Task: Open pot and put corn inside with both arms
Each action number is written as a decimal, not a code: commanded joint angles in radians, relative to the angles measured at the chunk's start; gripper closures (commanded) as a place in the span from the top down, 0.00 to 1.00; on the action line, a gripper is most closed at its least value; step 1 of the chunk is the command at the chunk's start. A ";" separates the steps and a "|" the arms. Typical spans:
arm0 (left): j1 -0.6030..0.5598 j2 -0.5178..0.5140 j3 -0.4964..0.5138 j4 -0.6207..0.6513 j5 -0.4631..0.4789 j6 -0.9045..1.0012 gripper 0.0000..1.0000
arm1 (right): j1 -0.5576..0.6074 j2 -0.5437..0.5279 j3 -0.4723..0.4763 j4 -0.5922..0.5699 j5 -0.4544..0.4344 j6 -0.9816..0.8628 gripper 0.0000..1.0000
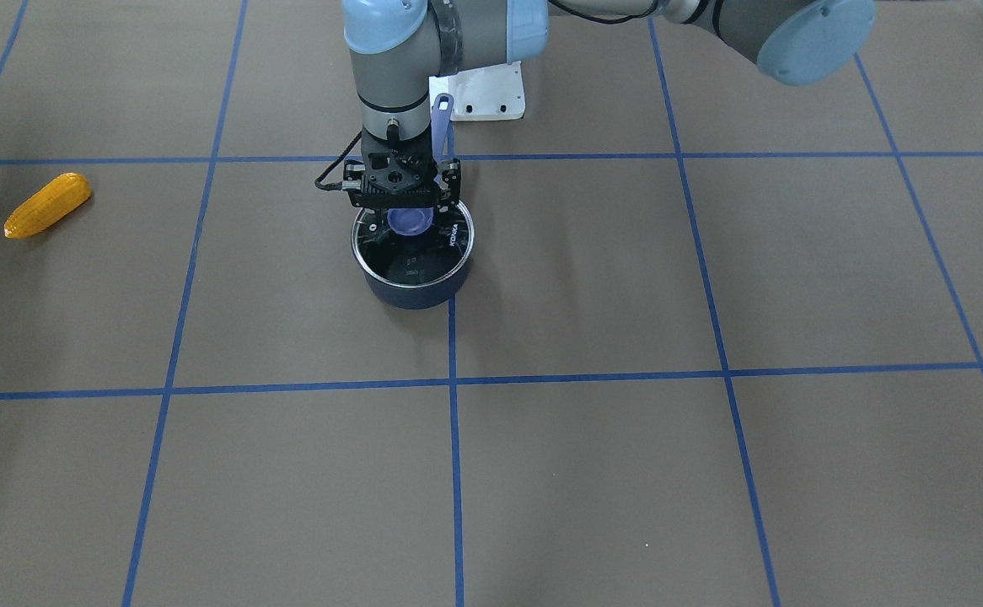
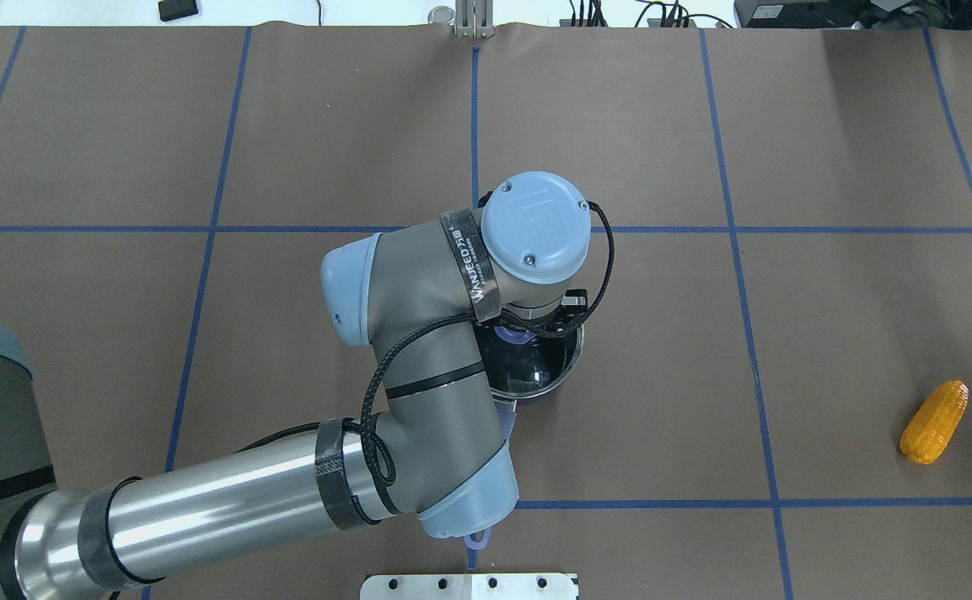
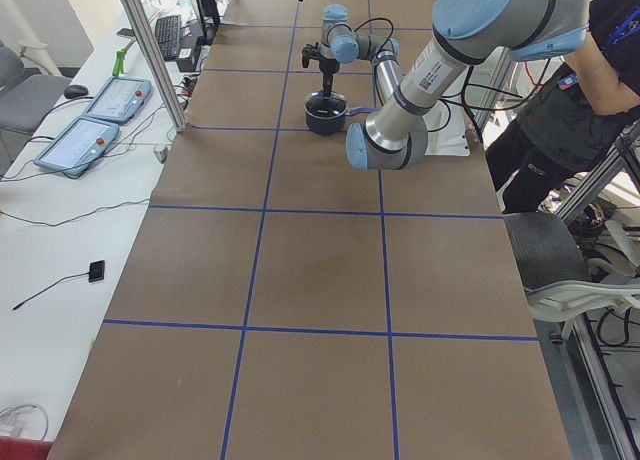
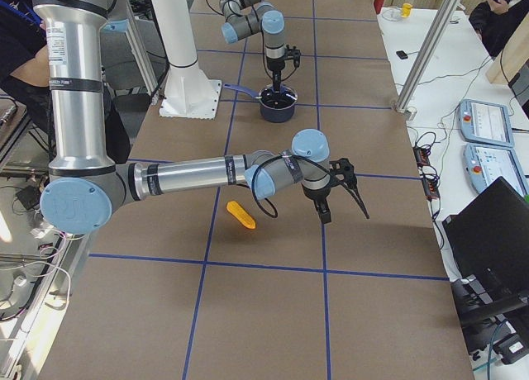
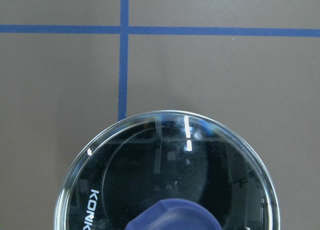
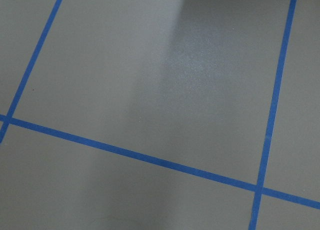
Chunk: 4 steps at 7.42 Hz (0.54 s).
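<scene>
Closest, the glass lid (image 5: 150, 160) is seen seated on the pot (image 1: 411, 293). Open or closed cannot be told for the left hand (image 1: 408, 215) at its knob (image 5: 172, 217), nor the right hand (image 4: 345, 208). Pinched off-centre, the lid could be dropped. The corn (image 1: 47, 205) lies well apart.

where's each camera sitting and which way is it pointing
Front: across the table, facing the robot; left arm over pot, corn aside.
Overhead: behind the robot, looking down; left arm covers much of pot.
Left side: table's left end; left arm near.
Right side: table's right end; right arm near, corn by it.
Left wrist: down onto the lid; no fingers show.
Right wrist: bare table only.
Front and overhead share pot and corn.
</scene>
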 commanded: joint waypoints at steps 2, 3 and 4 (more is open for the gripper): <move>-0.006 0.017 -0.094 0.028 -0.005 0.009 0.06 | 0.000 0.000 0.000 0.000 0.000 0.000 1.00; -0.009 0.050 -0.170 0.055 -0.008 0.035 0.01 | 0.000 0.002 0.002 0.000 0.002 0.000 1.00; -0.016 0.123 -0.282 0.104 -0.009 0.096 0.00 | 0.000 0.003 0.002 0.000 0.000 0.000 1.00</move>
